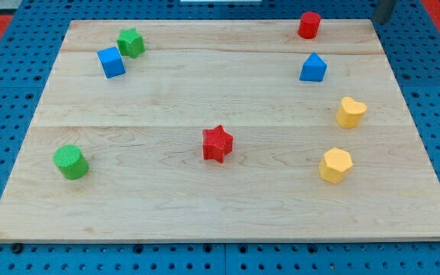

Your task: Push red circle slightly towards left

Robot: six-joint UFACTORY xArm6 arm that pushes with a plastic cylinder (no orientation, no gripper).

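The red circle (308,24) stands near the board's top edge, right of centre. A dark rod enters at the view's top right corner; my tip (381,17) is just off the board's top right corner, well to the right of the red circle and apart from it. Below the red circle sits a blue triangular block (312,68).
A green star-like block (131,42) and a blue cube (111,62) sit at the top left. A green circle (71,162) is at the lower left, a red star (218,143) at the centre. A yellow heart-like block (351,111) and a yellow hexagon (335,165) are at the right. The wooden board (205,221) lies on blue pegboard.
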